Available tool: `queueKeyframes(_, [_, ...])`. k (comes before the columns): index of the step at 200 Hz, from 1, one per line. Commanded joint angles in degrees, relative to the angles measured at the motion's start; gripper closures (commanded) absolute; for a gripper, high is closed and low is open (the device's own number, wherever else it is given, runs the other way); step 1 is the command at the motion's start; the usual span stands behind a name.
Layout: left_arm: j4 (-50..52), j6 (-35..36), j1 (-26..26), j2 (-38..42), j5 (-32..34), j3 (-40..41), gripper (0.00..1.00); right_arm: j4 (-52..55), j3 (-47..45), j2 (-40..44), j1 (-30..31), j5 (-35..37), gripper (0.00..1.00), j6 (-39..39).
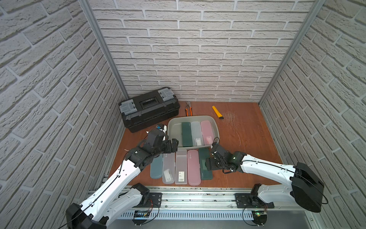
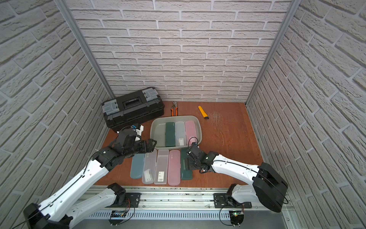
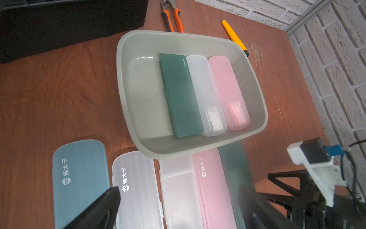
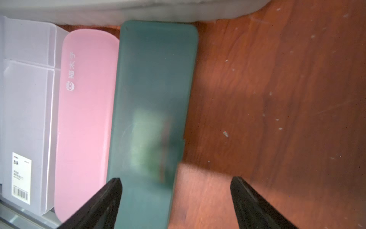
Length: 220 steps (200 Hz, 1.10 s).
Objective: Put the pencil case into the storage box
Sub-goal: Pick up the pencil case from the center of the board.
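Brick walls [image 1: 198, 59], wood table [image 1: 247, 138]: right gripper [image 4: 175, 179], jaws wide and empty, straddles the green case [image 4: 154, 89] lying just outside the box [image 1: 175, 132] at its near rim, seemingly set to pinch its width; left gripper [image 3: 180, 190], also open, hovers beside the box, leaving room.

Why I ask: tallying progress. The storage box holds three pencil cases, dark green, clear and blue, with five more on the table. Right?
No: the left wrist view shows a pink case, not blue, in the storage box beside the dark green case and clear case. Five lie on the table.
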<state>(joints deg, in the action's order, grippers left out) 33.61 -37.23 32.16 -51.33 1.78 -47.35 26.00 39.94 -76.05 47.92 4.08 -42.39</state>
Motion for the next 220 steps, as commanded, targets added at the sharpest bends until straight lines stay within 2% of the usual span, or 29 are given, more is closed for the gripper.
queueKeyframes(1, [1.52,-1.89,-0.19,0.79,2.05,1.33,0.02,-3.23,1.97,-3.5,1.51,-3.13,0.11,0.79])
queueKeyframes(29, [4.53,-3.28,-0.35,1.53,4.76,0.68,0.02,-2.96,3.39,-6.12,3.87,-1.99,0.1,0.25])
queueKeyframes(58, [3.79,-4.0,-0.34,2.13,4.13,1.03,0.01,-1.89,4.38,-8.96,4.84,-1.37,0.11,-0.58])
queueKeyframes(95, [4.97,-4.65,-0.35,1.5,5.11,0.69,0.01,3.73,5.11,-10.95,5.1,4.39,0.11,-2.11])
queueKeyframes(114, [4.62,-4.77,-0.37,1.45,4.84,0.65,0.02,6.94,4.41,-9.96,5.11,8.15,0.11,-3.27])
queueKeyframes(141, [4.54,-4.6,-0.35,0.57,4.37,0.16,0.02,8.88,1.19,-4.21,5.1,11.47,0.1,-4.6])
queueKeyframes(179, [4.19,-4.77,-0.18,-0.11,4.15,0.24,0.01,5.44,-2.93,2.57,5.11,8.02,0.07,-0.49])
queueKeyframes(220, [3.8,-4.6,-0.15,-0.08,3.25,0.94,0.02,7.14,-2.02,-0.34,5.06,7.88,0.05,2.18])
